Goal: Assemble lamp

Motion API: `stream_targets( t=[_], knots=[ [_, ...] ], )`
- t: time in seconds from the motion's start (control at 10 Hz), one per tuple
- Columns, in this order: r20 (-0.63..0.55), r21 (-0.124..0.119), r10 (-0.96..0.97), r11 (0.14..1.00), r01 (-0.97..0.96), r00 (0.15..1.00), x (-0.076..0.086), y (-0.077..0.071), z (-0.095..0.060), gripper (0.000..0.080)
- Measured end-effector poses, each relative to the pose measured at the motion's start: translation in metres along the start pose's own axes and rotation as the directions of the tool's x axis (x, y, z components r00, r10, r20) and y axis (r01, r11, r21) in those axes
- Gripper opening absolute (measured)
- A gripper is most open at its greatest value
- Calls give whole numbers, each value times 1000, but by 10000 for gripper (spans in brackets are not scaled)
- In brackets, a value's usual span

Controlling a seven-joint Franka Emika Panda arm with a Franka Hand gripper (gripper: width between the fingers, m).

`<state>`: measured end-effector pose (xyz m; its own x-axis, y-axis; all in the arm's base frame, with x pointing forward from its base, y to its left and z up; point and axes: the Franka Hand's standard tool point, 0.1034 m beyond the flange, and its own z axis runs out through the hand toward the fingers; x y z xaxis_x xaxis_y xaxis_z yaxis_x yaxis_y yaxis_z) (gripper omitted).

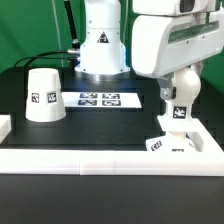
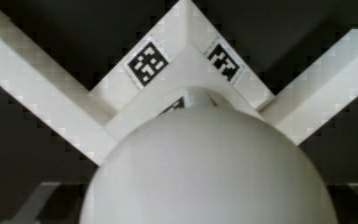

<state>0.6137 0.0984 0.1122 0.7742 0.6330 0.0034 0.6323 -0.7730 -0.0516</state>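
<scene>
My gripper (image 1: 181, 78) is shut on the white ball-shaped bulb (image 1: 183, 92) and holds it upright, with its tagged stem pointing down over the low sloped-sided base (image 1: 172, 143). I cannot tell whether the stem touches the base. In the wrist view the bulb (image 2: 202, 160) fills the middle between the jaws of the gripper (image 2: 197, 208). The base (image 2: 179, 70) lies beyond it and shows two tags. The truncated-cone shade (image 1: 45, 95) stands alone on the table at the exterior view's left, wide end down.
The base sits in the corner of a white L-shaped wall (image 1: 100, 158), which runs along the table's front and up the exterior view's right. The wall also shows in the wrist view (image 2: 34, 60). The marker board (image 1: 98, 99) lies flat mid-table. The robot's body (image 1: 103, 45) stands behind.
</scene>
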Motion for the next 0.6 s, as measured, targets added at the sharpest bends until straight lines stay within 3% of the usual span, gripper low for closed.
stream_targets(
  t=[0.3, 0.5, 0.6],
  knots=[
    [0, 0, 197, 980, -197, 980, 0, -1, -3, 577],
    [-1, -3, 215, 977, -215, 977, -1, -1, -3, 577],
    [1, -2, 215, 977, -215, 977, -2, -2, -3, 645]
  ],
)
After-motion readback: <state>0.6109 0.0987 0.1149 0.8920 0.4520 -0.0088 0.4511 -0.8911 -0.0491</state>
